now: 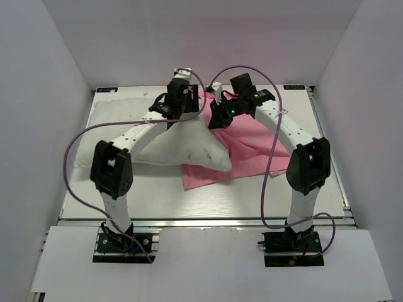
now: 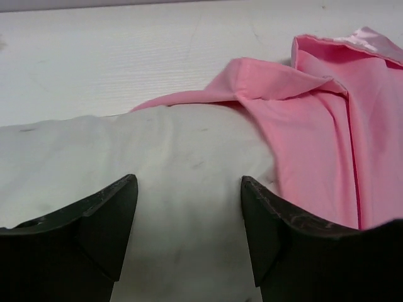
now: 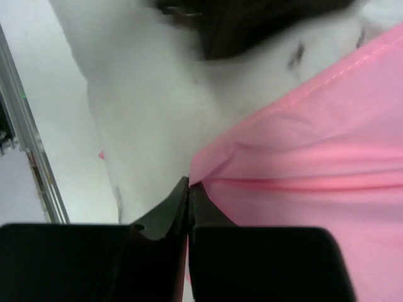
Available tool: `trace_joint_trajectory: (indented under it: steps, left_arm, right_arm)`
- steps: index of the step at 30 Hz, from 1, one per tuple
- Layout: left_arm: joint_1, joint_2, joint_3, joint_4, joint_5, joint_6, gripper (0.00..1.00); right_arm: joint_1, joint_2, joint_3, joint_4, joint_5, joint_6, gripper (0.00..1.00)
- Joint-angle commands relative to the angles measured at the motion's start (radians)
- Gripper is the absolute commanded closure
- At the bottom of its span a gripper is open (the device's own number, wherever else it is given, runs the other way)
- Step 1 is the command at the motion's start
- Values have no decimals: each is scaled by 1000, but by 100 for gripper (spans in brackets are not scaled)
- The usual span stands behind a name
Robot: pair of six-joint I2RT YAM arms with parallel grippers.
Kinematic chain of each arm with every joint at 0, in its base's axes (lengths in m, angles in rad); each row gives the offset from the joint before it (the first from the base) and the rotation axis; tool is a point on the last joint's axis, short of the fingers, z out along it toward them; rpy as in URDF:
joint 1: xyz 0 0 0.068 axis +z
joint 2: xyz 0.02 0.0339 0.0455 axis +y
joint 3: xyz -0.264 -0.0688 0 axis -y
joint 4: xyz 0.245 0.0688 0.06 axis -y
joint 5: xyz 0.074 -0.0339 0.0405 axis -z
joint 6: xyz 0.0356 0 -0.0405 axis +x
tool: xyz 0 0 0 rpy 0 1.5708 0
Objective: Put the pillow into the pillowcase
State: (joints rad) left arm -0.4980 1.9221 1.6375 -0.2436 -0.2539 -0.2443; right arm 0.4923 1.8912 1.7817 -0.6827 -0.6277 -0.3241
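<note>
The white pillow [image 1: 157, 141] lies across the left and middle of the table, its right end resting on the pink pillowcase [image 1: 252, 148]. My left gripper [image 1: 182, 100] hovers over the pillow's far right end. In the left wrist view the left gripper [image 2: 189, 189] is open, with the pillow [image 2: 182, 151] bare between its fingers [image 2: 107, 220] and the pillowcase [image 2: 321, 138] bunched to the right. My right gripper [image 1: 217, 116] sits at the pillowcase's near-left edge beside the pillow. Seen from the right wrist, the right gripper [image 3: 189, 182] is shut, pinching the hem of the pillowcase [image 3: 302, 145] against the pillow [image 3: 138, 107].
White enclosure walls stand close on the left, right and back of the table [image 1: 208, 201]. An aluminium rail [image 3: 31, 163] runs along the table's edge in the right wrist view. Purple cables [image 1: 271, 170] loop from both arms. A dark blurred shape [image 3: 252, 25] hangs over the pillow.
</note>
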Motion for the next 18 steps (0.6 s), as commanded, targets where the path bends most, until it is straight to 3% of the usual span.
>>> trace_joint_trajectory:
  steps: [1,4,5,8,11,14,18]
  left_arm:
    - [24,-245,-40,-29,-88,17,24]
    - [26,-386,-128,-101,-186,69,24]
    - [26,-423,-154,-114,-199,80,24]
    - [24,-566,-263,-134,-81,123,23]
    - [-40,-632,-324,-193,115,142,16]
    - [-175,-667,-421,-217,111,134,15]
    - [-312,-736,-594,-114,95,122,15]
  right_arm:
    - [8,46,96,18,-43,89,100]
    - [11,94,145,25,-38,109,82]
    - [17,109,151,25,-41,108,58]
    - [20,118,156,9,-61,70,29]
    - [-6,54,143,0,-24,-12,22]
    - [-64,-36,131,-9,0,-44,15]
    - [-187,-167,69,18,2,-38,11]
